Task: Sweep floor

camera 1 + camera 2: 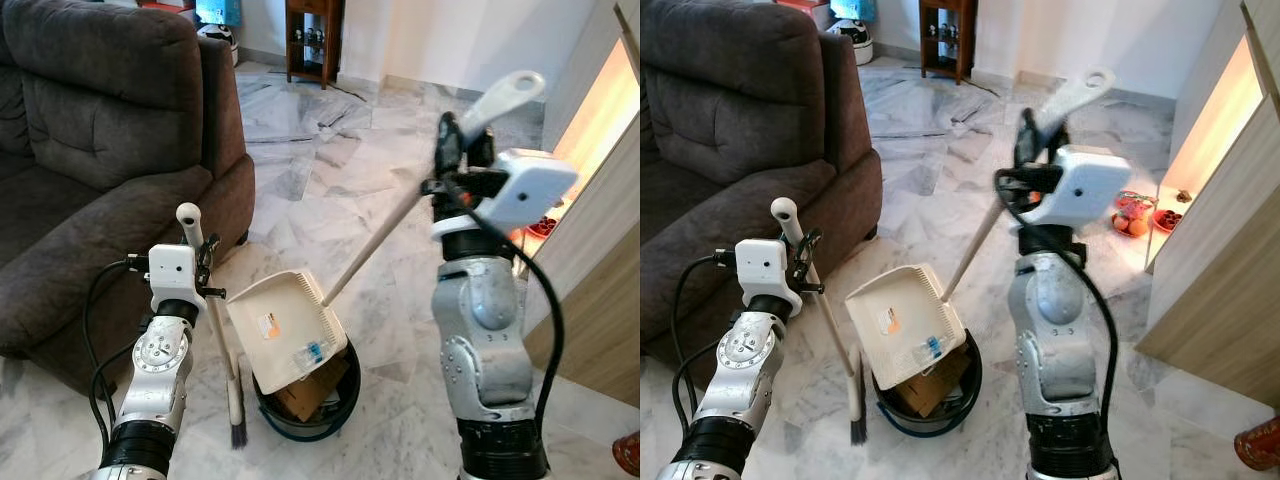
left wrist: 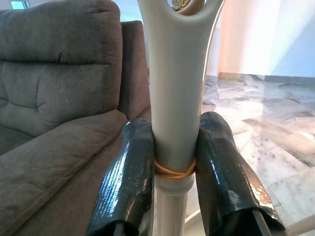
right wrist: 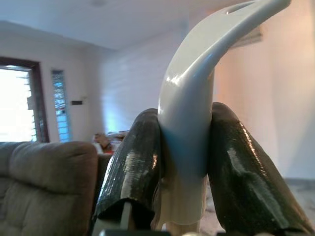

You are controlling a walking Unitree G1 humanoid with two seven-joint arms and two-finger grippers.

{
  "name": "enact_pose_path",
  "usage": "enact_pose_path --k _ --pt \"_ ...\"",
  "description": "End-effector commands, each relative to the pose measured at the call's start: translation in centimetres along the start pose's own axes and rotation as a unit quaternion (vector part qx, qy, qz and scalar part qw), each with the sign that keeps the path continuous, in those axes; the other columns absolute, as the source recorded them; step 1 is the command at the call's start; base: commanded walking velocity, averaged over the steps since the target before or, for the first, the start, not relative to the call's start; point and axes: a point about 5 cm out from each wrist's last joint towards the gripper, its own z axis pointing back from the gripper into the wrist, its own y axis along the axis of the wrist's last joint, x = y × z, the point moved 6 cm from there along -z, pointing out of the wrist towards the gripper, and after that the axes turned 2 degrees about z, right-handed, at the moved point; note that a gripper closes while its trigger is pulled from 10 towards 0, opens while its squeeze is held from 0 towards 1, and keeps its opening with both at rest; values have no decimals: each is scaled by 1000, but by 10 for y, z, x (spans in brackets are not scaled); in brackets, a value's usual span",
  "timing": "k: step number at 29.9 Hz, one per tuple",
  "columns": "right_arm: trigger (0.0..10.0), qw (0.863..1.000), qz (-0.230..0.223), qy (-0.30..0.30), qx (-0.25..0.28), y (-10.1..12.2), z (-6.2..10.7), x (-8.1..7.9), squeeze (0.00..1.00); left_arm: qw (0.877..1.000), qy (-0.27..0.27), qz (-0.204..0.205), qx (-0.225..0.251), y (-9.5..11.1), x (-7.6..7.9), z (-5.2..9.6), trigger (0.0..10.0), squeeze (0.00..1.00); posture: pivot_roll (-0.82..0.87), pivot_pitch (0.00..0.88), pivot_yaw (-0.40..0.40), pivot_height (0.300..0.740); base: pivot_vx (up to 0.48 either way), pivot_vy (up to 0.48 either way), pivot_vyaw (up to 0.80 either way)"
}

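The right gripper [image 1: 462, 135], jaws clamped on the dustpan handle [image 1: 372, 243], tips the dustpan [image 1: 285, 328] over the bin [image 1: 335, 405], probably to empty sweepings. On the left, the left gripper [image 1: 200, 262] grips the broom [image 1: 215, 330] upright, parked aside.

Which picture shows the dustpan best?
The left eye view: the dustpan shows whole, tipped over the bin, its long handle running up to the right claw. The right eye view shows the same from a slightly different angle. The right wrist view gives just the handle's top end clamped between the fingers.
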Motion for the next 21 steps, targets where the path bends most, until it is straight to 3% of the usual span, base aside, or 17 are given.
enact_pose_path --k 1,11,19,21 --pt "10000 998 -2 8 62 30 -3 -5 0 1000 -6 -4 27 13 1 -2 10000 0 -13 52 -15 740 0 0 0" --pt "10000 993 33 84 73 28 12 -44 0 1000 -7 -2 28 13 2 -2 10000 0 -12 61 -17 740 0 0 0" --pt "10000 987 31 129 95 36 27 -79 0 1000 -7 -3 29 14 2 -2 10000 0 -15 64 -16 740 0 0 0" --pt "10000 986 26 129 98 38 28 -81 0 1000 -7 -3 30 14 2 -2 10000 0 -15 64 -16 740 0 0 0"
